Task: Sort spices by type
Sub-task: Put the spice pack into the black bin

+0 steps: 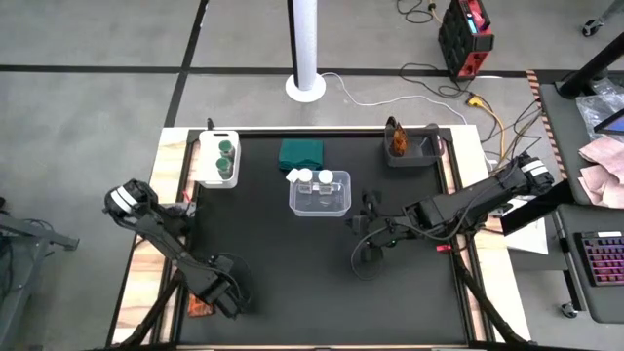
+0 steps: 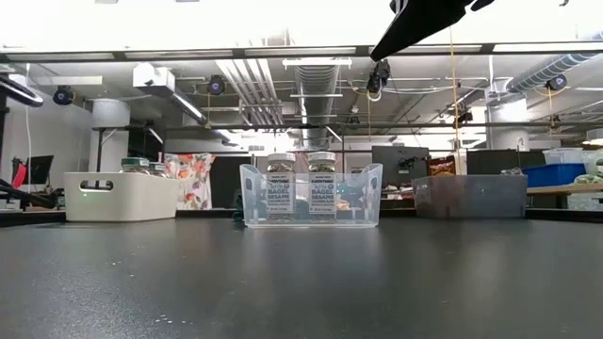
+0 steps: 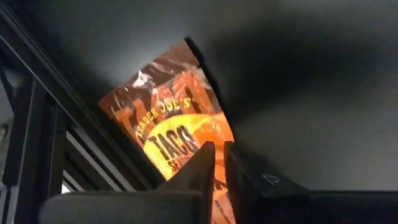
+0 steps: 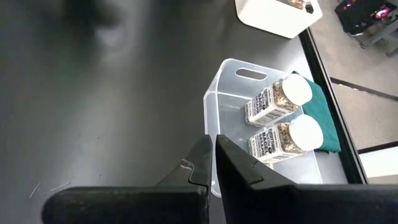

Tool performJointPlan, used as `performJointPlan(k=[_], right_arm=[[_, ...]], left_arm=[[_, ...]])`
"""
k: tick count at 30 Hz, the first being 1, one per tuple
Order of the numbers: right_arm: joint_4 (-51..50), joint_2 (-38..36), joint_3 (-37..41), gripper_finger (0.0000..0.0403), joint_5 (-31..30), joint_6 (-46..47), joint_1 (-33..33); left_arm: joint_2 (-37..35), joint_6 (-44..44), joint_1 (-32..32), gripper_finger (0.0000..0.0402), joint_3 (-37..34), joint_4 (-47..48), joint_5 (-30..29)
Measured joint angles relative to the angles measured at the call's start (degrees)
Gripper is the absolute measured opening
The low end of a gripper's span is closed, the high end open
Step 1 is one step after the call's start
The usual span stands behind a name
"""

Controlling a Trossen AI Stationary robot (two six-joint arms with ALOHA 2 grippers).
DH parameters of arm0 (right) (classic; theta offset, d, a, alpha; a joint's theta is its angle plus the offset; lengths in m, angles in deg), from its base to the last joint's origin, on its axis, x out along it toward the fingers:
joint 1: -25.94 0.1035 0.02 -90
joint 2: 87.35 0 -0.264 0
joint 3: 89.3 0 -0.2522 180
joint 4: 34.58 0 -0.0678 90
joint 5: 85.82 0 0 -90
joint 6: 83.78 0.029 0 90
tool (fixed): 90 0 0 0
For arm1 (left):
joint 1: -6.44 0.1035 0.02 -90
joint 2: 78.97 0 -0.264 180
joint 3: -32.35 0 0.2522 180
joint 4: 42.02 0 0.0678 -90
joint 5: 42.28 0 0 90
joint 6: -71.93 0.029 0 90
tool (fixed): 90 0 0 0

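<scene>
**Taco packet hanging at the counter's edge, left arm right on it**

Down at the corner of the counter (image 1: 322, 292) farthest from the clear bin (image 1: 319, 198), the left gripper (image 1: 216, 297) is over an orange-red taco packet (image 3: 171, 140). Its fingers (image 3: 199, 169) look nearly closed, tips at the packet's lower edge, though I can't say they actually have it. Risk here: the packet lies slanted against the counter's rim, so a glancing pinch could flick it off the side or just crumple the foil.

The right gripper (image 4: 210, 163) hovers just beside the clear bin, fingers pressed together, holding nothing. If it drops carelessly it could clip the bin's wall.

From above, the packet is only a sliver of orange (image 1: 199, 309); the left wrist view shows its label. The level view shows two white-lidded jars (image 2: 281, 188) upright in the bin, while the overhead one shows green-lidded jars (image 1: 225, 149) in the white bin (image 1: 208, 141) and another packet (image 1: 398, 142) in the grey bin (image 1: 429, 148).
</scene>
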Motion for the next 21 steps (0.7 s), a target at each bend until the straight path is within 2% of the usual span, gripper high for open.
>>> performJointPlan(k=[15, 18, 21], right_arm=[[0.15, 0.0, 0.0, 0.0013, 0.07, 0.14, 0.0], [0.26, 0.0, 0.23, 0.0013, 0.05, 0.53, 0.0], [0.98, 0.0, 0.71, 0.0013, 0.07, 0.57, 0.0]], left_arm=[[3.73, -0.57, -0.97, 0.0191, 0.19, 0.36, 0.36], [5.2, -0.3, -1.08, 0.0198, 0.34, -0.04, 0.59], [5.95, 0.27, -1.13, 0.018, 0.38, -0.32, 0.61]])
